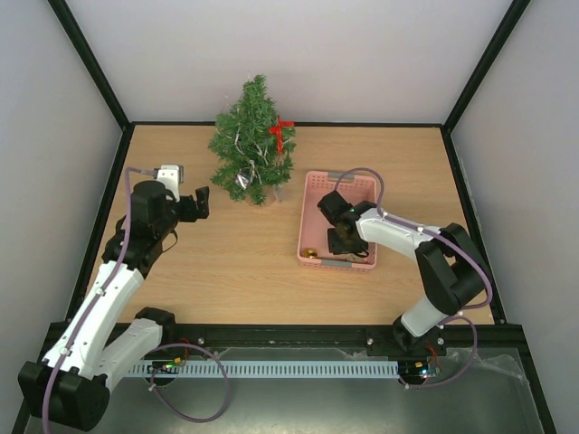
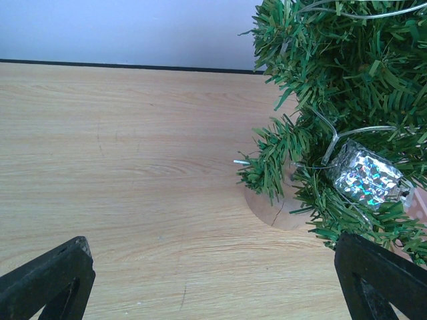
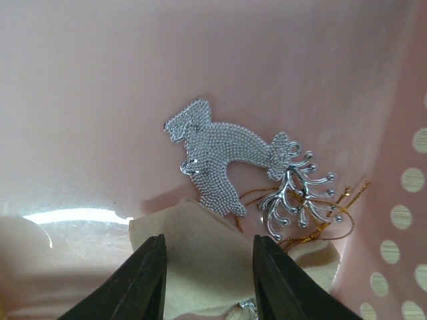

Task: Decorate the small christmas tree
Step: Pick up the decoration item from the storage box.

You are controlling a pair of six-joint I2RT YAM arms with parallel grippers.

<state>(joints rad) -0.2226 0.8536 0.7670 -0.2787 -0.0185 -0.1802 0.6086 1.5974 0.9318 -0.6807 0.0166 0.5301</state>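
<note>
The small christmas tree [image 1: 253, 145] stands at the back of the table and carries a red bow [image 1: 283, 133] and a silver ornament [image 2: 367, 179]. Its clear round base [image 2: 277, 207] shows in the left wrist view. My left gripper [image 1: 194, 206] is open and empty, low over the table just left of the tree [image 2: 333, 87]. My right gripper [image 1: 336, 228] is down inside the pink basket [image 1: 312, 181]. Its jaws [image 3: 208, 273] are open over a cream felt piece [image 3: 200, 247]. A silver glitter reindeer ornament [image 3: 220, 157] with a gold string lies just beyond it.
A gold bauble [image 1: 310, 254] lies in the basket's near left corner. Black frame posts and white walls close in the table on three sides. The basket's perforated wall [image 3: 407, 220] is close on the right of my right gripper.
</note>
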